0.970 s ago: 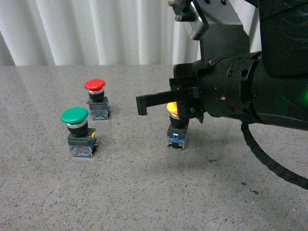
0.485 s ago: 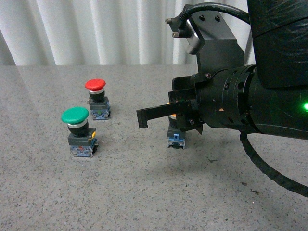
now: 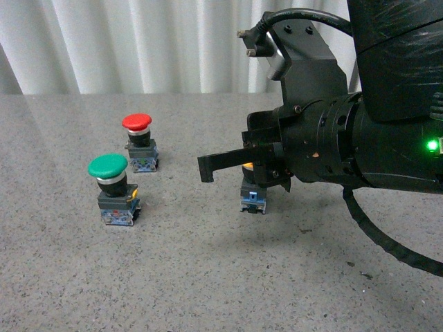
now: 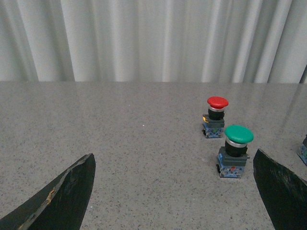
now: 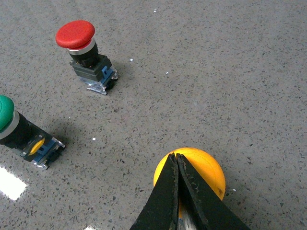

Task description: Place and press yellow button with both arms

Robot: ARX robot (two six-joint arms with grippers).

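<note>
The yellow button stands upright on the grey table, its cap mostly hidden behind my right arm. My right gripper is shut and empty. In the right wrist view its closed fingertips lie over the yellow cap; I cannot tell if they touch it. My left gripper is open and empty, low over the table, with the green button just inside its right finger. It does not show in the front view.
A green-capped button and a red-capped button stand upright left of the yellow one, and both show in the right wrist view. A white curtain closes the table's far edge.
My right arm has sunk a little over the yellow button, so less of the cap shows in the front view. The three buttons have not moved.
</note>
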